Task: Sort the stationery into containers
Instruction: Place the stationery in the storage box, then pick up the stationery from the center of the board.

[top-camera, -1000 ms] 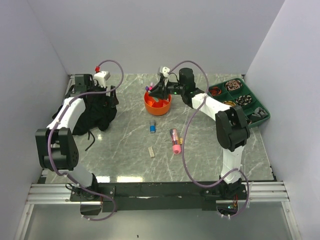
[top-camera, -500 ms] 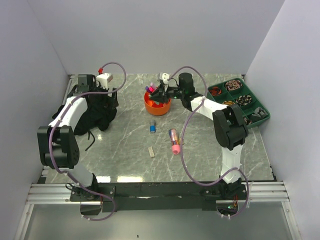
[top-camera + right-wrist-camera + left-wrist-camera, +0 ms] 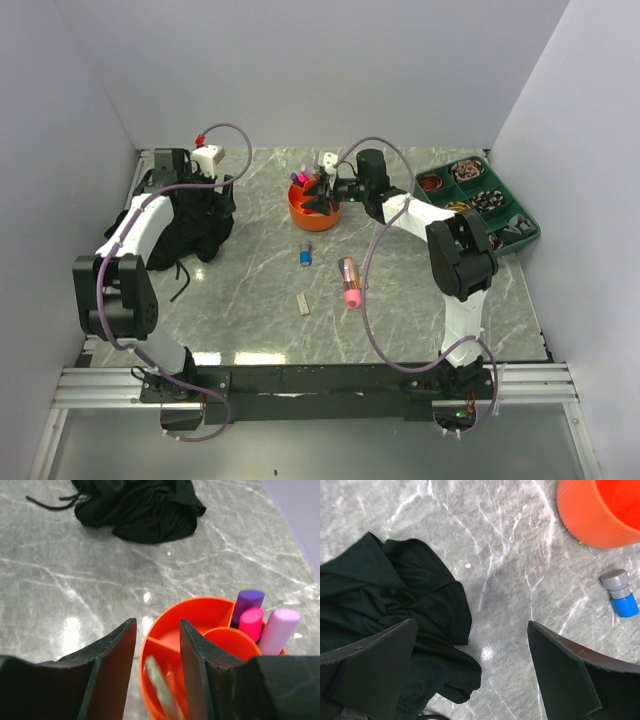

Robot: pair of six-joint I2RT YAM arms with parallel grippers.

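Observation:
The round orange holder [image 3: 315, 212] stands at the back middle of the table; purple [image 3: 248, 601], pink [image 3: 250, 621] and lilac [image 3: 280, 628] markers stand upright in it. My right gripper [image 3: 157, 645] hangs open right above its rim [image 3: 200, 604]. A pale green pen [image 3: 162, 690], blurred, lies loose in the ring compartment below the jaws. A blue-capped piece [image 3: 305, 256], a pink marker [image 3: 349, 283] and a white eraser [image 3: 303, 304] lie on the table. My left gripper [image 3: 470, 670] is wide open and holds nothing, above the edge of the black cloth [image 3: 395, 605].
The black cloth bundle [image 3: 185, 225] covers the back left. A dark green compartment tray [image 3: 480, 200] sits at the far right. The blue-capped piece [image 3: 620, 595] and the holder's wall [image 3: 600, 515] show to the right of my left gripper.
My right gripper's jaws have parted over the orange holder and the pale green pen has dropped from them into the compartment. The left arm has hardly moved.

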